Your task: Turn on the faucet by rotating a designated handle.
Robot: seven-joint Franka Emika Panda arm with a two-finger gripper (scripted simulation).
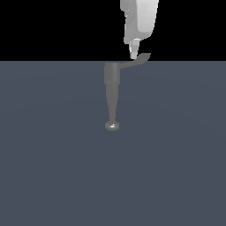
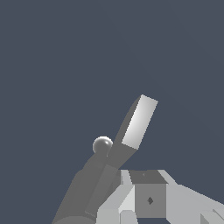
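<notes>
Exterior view: the faucet [image 1: 112, 88] sits on a flat slate-grey floor [image 1: 53, 167], a little above frame centre. Its cylindrical body is at the far end, and the tapering spout runs toward the camera, ending in a shiny rounded knob [image 1: 112, 126]. The handle [image 1: 137, 59], a thin curved grey lever, leaves the body's top and reaches toward the exterior view's right, tip upturned against the black background. The white gripper [image 1: 133, 55] comes down from the top edge, slightly to the exterior view's right of the faucet body. Its narrow tip sits just above the handle near the lever's middle, touching or nearly so; contact can't be confirmed. The fingers appear as one narrow point with no visible gap, so the claw looks closed, gripping nothing.

Wrist view: the handle [image 2: 139, 122] appears as a flat light-grey blade angled across the middle of the frame, its squared end pale. The faucet's dark body [image 2: 83, 192] and the round knob [image 2: 103, 145] lie behind it. Blocky pale gripper [image 2: 148, 199] parts fill the corner next to the handle's base. No finger gap is visible here either.
</notes>
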